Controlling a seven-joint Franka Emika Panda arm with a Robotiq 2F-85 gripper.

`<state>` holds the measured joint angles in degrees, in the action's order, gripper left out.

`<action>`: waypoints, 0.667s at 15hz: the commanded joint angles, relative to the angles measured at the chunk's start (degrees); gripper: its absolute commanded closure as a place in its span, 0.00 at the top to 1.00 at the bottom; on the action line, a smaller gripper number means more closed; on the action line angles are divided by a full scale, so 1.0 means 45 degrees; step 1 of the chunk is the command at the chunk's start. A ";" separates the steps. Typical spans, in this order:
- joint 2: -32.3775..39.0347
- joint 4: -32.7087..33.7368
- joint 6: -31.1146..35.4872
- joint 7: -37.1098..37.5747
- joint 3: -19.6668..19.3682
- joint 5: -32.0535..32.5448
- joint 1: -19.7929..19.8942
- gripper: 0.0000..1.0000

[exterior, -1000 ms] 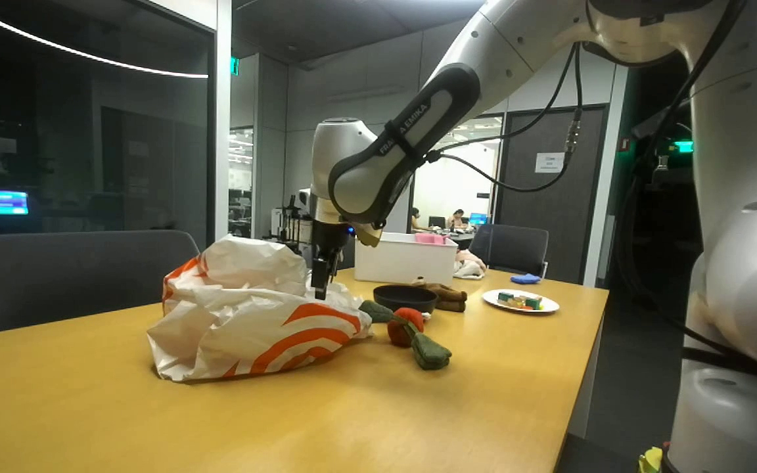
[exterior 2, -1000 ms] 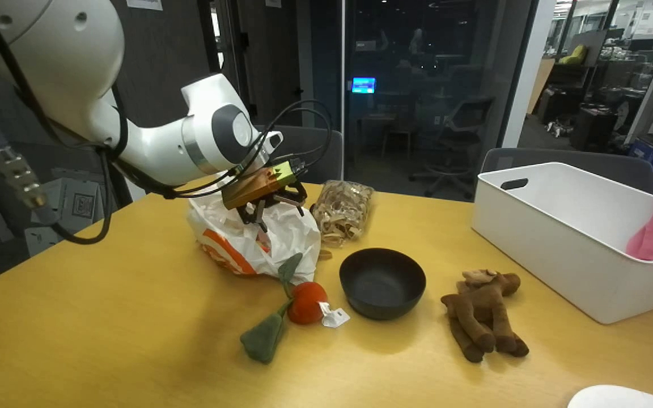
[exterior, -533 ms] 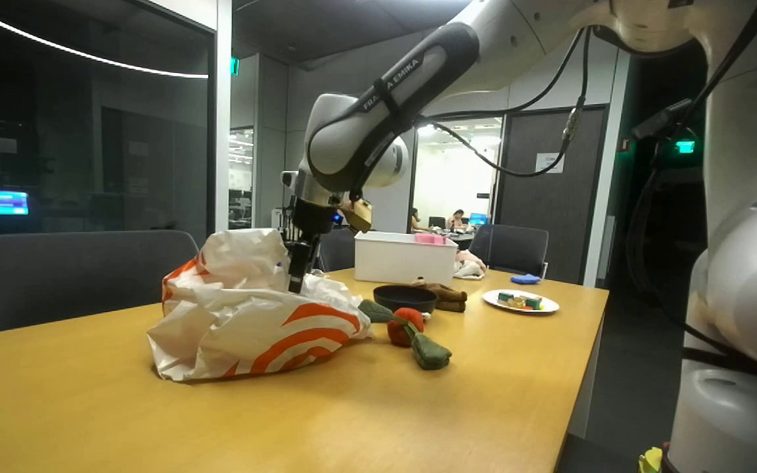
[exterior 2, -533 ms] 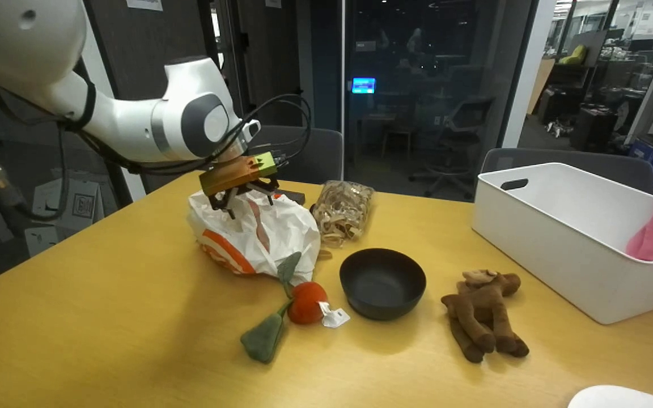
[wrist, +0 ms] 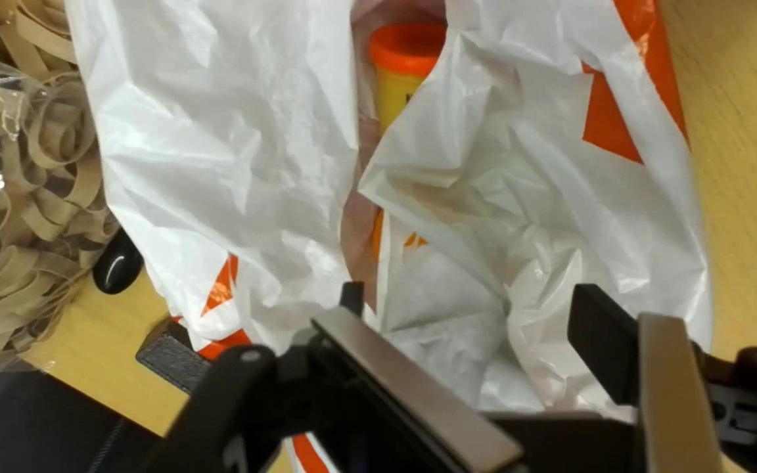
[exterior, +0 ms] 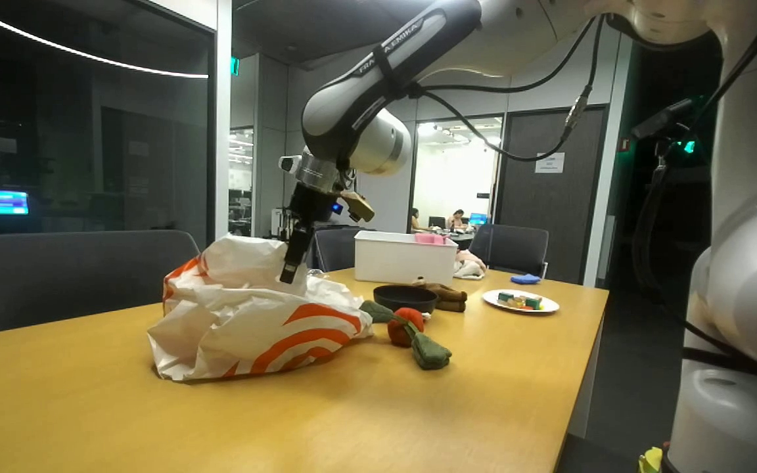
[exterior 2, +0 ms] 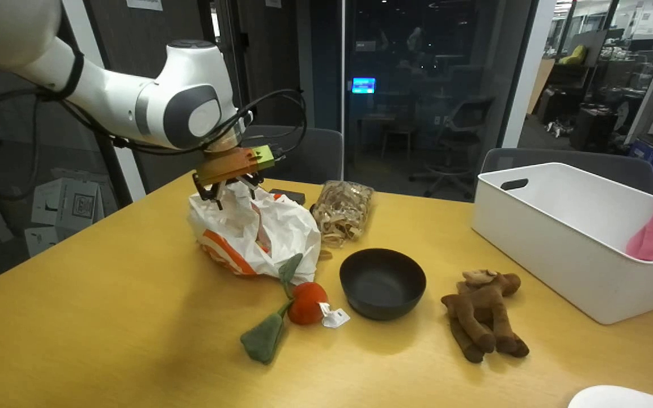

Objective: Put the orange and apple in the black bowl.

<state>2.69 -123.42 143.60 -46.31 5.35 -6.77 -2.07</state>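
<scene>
The black bowl [exterior 2: 382, 289] stands upright on the table and looks empty; it also shows in an exterior view [exterior: 405, 301]. A round red-orange fruit [exterior 2: 306, 303] with green leaf-like parts [exterior 2: 263, 339] and a white tag lies beside the bowl; I cannot tell whether it is the orange or the apple. No second fruit shows. A crumpled white plastic bag [wrist: 221, 131] with orange markings lies beyond it. A yellow container with an orange lid [wrist: 408, 49] shows in the bag's opening. My gripper [wrist: 470, 309] is open and empty, tilted above the bag.
A clear pack of tan bands [exterior 2: 342, 212] lies beside the bag, near a dark object [exterior 2: 289, 196]. A brown plush animal [exterior 2: 482, 317] lies past the bowl. A tall white bin [exterior 2: 564, 243] holds something pink. A white plate [exterior: 520, 302] carries small pieces.
My gripper has risen and moved across the bag, leftward in both exterior views, and tilted more. The bag's top has shifted slightly. The bowl and fruit have not moved.
</scene>
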 commanded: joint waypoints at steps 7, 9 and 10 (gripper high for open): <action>-0.0025 -0.0062 0.0935 -0.1815 -0.0226 -0.1188 0.0204 0.08; -0.0107 0.0048 0.0569 -0.2120 -0.0182 -0.2244 0.0256 0.05; -0.0125 0.0131 0.0364 -0.2433 -0.0153 -0.3040 0.0284 0.03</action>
<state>2.94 -123.50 146.48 -53.13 4.38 -12.94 -1.23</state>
